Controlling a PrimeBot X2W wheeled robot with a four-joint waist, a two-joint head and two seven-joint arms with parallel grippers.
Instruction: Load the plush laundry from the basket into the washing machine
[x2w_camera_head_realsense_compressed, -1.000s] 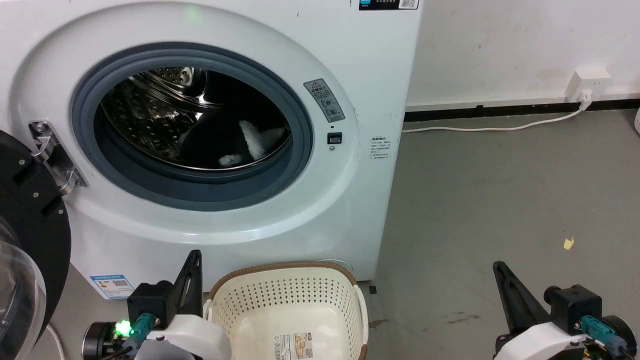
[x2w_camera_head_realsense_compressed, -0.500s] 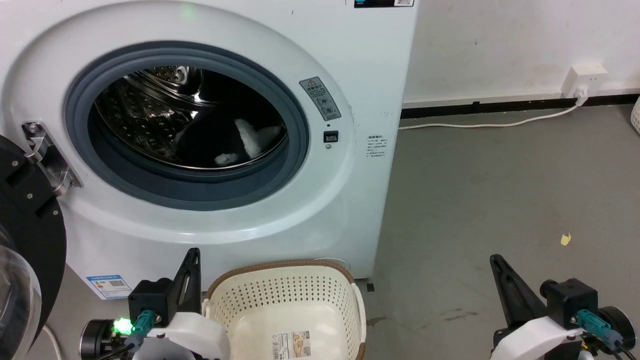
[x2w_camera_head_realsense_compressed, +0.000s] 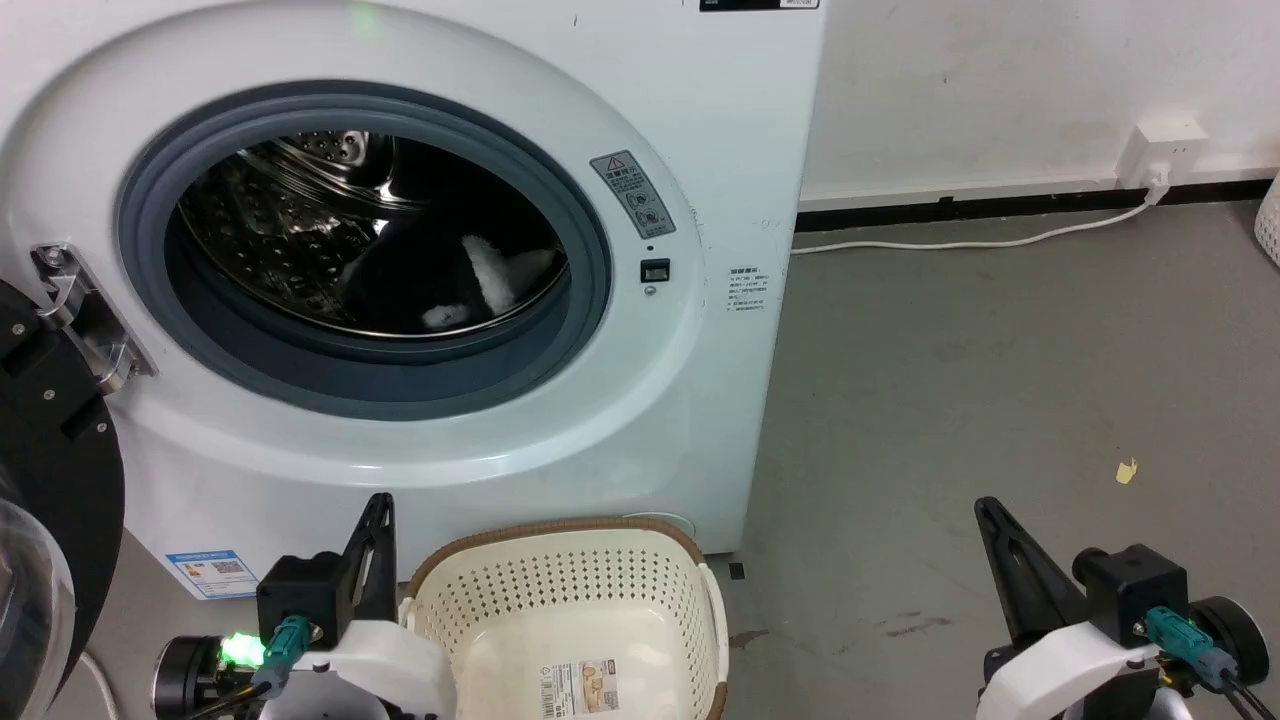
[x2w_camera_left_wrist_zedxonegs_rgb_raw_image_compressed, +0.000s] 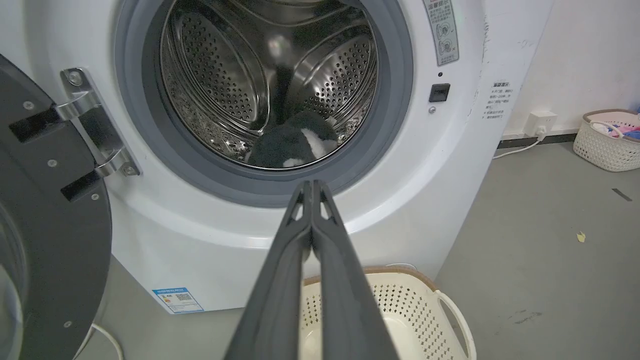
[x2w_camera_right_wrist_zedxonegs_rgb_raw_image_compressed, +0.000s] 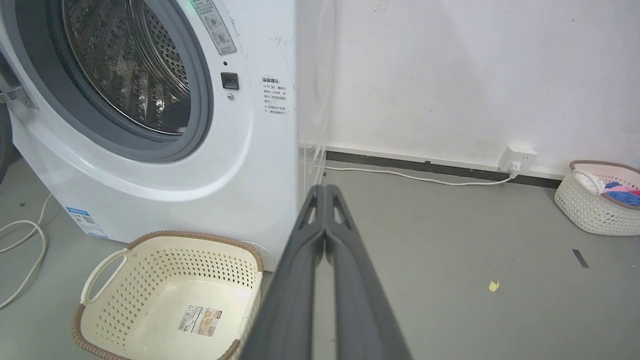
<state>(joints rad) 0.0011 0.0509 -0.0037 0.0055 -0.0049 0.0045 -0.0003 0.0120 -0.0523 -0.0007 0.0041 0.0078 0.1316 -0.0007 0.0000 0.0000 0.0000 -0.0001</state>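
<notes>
The black plush laundry (x2w_camera_head_realsense_compressed: 440, 280) with white patches lies inside the steel drum of the white washing machine (x2w_camera_head_realsense_compressed: 700, 180), also seen as plush laundry (x2w_camera_left_wrist_zedxonegs_rgb_raw_image_compressed: 295, 145) in the left wrist view. The cream basket (x2w_camera_head_realsense_compressed: 560, 590) with a brown rim stands on the floor before the washer, holding nothing but its floor label. My left gripper (x2w_camera_head_realsense_compressed: 380, 505) is shut, just left of the basket. My right gripper (x2w_camera_head_realsense_compressed: 985, 508) is shut too, low over the grey floor at the right. In the wrist views the left gripper (x2w_camera_left_wrist_zedxonegs_rgb_raw_image_compressed: 311, 185) and right gripper (x2w_camera_right_wrist_zedxonegs_rgb_raw_image_compressed: 325, 189) show fingers pressed together.
The washer's black-framed glass door (x2w_camera_head_realsense_compressed: 40, 500) hangs open at the left. A white cable (x2w_camera_head_realsense_compressed: 960, 240) runs along the floor to a wall socket (x2w_camera_head_realsense_compressed: 1160, 150). A second basket (x2w_camera_right_wrist_zedxonegs_rgb_raw_image_compressed: 600, 200) with coloured clothes stands far right. A yellow scrap (x2w_camera_head_realsense_compressed: 1127, 470) lies on the floor.
The whole head view has shifted slightly left and up, so the camera has moved. The plush, basket and both shut grippers keep their places relative to one another.
</notes>
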